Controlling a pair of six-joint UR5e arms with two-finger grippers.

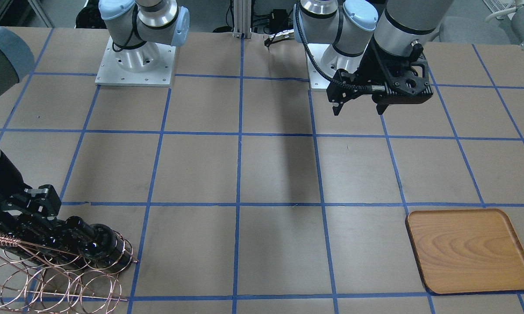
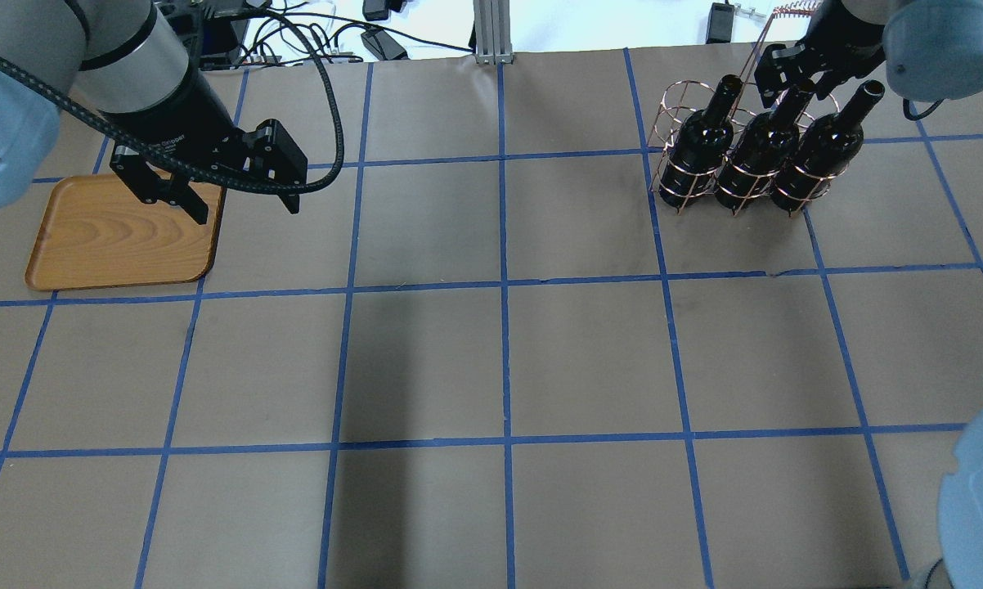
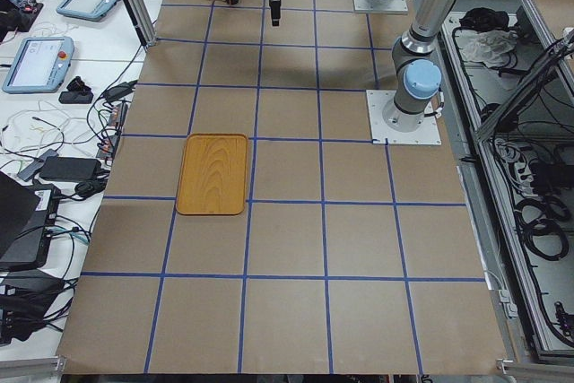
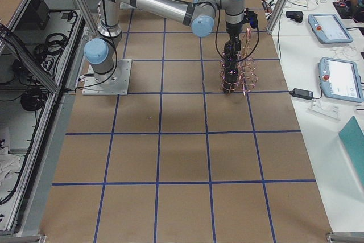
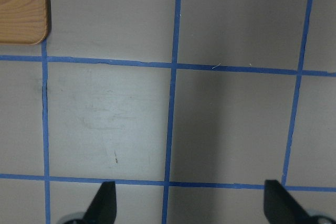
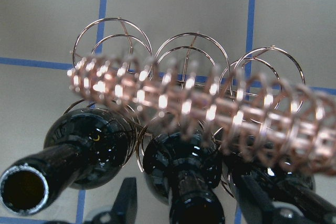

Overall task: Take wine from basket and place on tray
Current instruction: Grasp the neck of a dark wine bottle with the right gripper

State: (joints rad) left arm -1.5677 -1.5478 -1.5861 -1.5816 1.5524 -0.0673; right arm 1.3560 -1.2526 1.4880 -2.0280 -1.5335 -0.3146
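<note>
Three glossy black wine bottles stand in the copper wire basket (image 2: 673, 123) at the far right. The middle bottle (image 2: 757, 159) has its neck between the fingers of my right gripper (image 2: 790, 82). In the right wrist view the open gripper (image 6: 190, 203) stands with a gap on each side of that neck (image 6: 195, 205), under the twisted handle (image 6: 210, 103). The wooden tray (image 2: 115, 237) lies at the far left, with nothing on it. My left gripper (image 2: 238, 196) hangs open and empty over bare table to the right of the tray.
The table is brown paper with a blue tape grid. The other two bottles (image 2: 700, 147) (image 2: 823, 151) stand close on either side of the middle one. The basket's handle (image 2: 786, 12) rises beside my right wrist. Cables and an aluminium post (image 2: 487, 29) sit at the far edge.
</note>
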